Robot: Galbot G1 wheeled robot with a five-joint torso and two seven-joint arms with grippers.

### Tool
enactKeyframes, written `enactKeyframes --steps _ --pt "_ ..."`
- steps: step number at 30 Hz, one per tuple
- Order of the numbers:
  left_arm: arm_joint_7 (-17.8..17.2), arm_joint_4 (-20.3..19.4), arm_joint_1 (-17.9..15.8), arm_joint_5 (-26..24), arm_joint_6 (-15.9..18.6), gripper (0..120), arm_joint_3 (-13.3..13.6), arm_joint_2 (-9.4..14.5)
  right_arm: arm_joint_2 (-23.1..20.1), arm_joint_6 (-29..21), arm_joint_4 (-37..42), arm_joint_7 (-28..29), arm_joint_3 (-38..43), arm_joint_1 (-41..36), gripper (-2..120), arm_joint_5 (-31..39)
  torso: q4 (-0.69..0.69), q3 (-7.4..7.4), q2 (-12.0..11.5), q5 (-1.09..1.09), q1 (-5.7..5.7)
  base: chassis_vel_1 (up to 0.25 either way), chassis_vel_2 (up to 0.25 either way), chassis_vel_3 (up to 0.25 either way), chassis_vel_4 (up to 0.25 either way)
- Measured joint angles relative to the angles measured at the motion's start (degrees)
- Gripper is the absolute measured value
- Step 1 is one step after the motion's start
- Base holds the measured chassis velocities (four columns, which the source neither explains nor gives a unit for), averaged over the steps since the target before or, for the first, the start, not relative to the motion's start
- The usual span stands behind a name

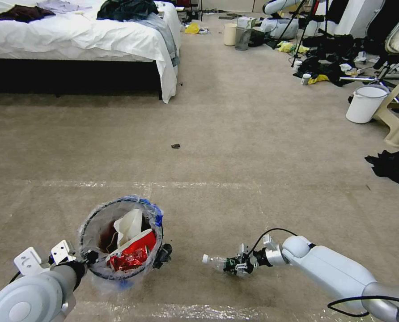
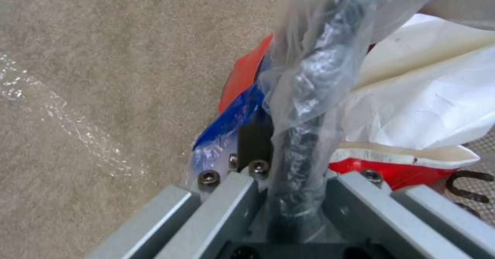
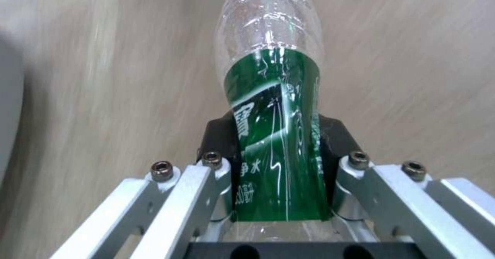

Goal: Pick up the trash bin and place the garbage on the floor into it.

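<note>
Claws come first. The right claw is squeezed tight on the green-labelled clear bottle, with a finger on each side of the green label. The bottle lies sideways in the grip. Its long body points out from the claw toward the robot's left, with the white cap at the far end, low above the floor.

The trash bin is on that same side, near the cap but not touching it. The left claw is pinched shut on the bin's rim and its crinkly plastic bag. Inside the bin are white paper and red wrappers, piled up high.

So the bottle has to go left and up over the rim, cap first. The right arm is the one that has it, and the left arm is busy with the bin.
</note>
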Motion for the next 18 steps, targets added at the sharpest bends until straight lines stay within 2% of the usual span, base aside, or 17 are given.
enactKeyframes --steps 6,9,12,15,18 --pt "-0.11 -0.20 0.11 -0.35 -0.04 0 0.09 0.33 -2.63 -2.15 7.86 2.21 6.91 5.35 23 6.87 0.01 0.00 0.00 -0.01 0.00 0.000 0.000 0.000 0.000" --pt "-0.14 -0.14 0.15 -0.98 -0.10 0 -0.45 0.94 -4.74 -3.27 12.96 3.78 10.86 13.90 23 12.41 0.02 0.00 0.00 -0.04 0.00 0.000 0.000 0.000 0.000" --pt "-0.18 -0.14 0.08 -1.22 -0.14 0 -0.57 1.10 -5.09 -3.35 13.83 3.89 11.64 16.28 23 13.17 0.02 0.00 0.00 -0.05 0.00 0.000 0.000 0.000 0.000" --pt "-0.25 -0.25 -0.06 -1.88 -0.22 0 -1.11 1.40 -5.38 -3.62 15.51 4.32 13.03 21.91 23 15.13 0.01 0.00 0.00 -0.03 0.00 0.000 0.000 0.000 0.000" --pt "-0.27 -0.32 -0.02 -2.02 -0.24 0 -1.33 1.45 -5.33 -3.63 15.66 4.46 13.25 22.84 23 15.44 0.01 0.00 0.00 -0.04 0.00 0.000 0.000 0.000 0.000"
